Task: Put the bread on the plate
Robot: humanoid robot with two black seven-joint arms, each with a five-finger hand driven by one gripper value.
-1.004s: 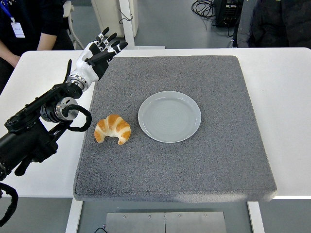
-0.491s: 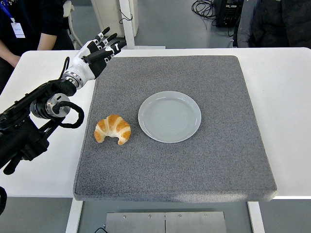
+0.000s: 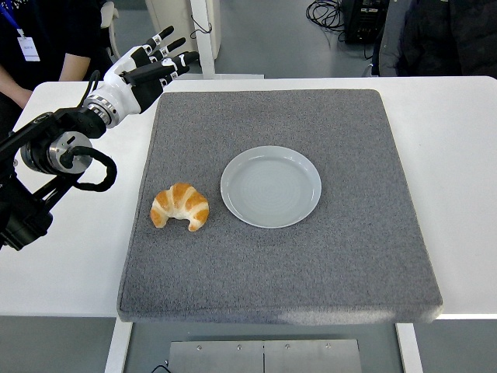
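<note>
A golden croissant [image 3: 180,207] lies on the grey mat [image 3: 349,256], just left of an empty pale grey plate [image 3: 271,186]. The two do not touch. My left hand [image 3: 151,66] is at the mat's far left corner, well behind the croissant, with its fingers spread and holding nothing. Its black arm comes in from the left edge. My right arm is out of view.
The mat covers most of the white table [image 3: 458,155]. A person [image 3: 31,39] in dark clothes stands at the far left behind the table. Another dark figure [image 3: 443,35] is at the far right. Cables and equipment lie on the floor beyond.
My left hand and arm have drawn back to the left and away from the croissant, toward the table's far left corner. The croissant and plate have not moved.
</note>
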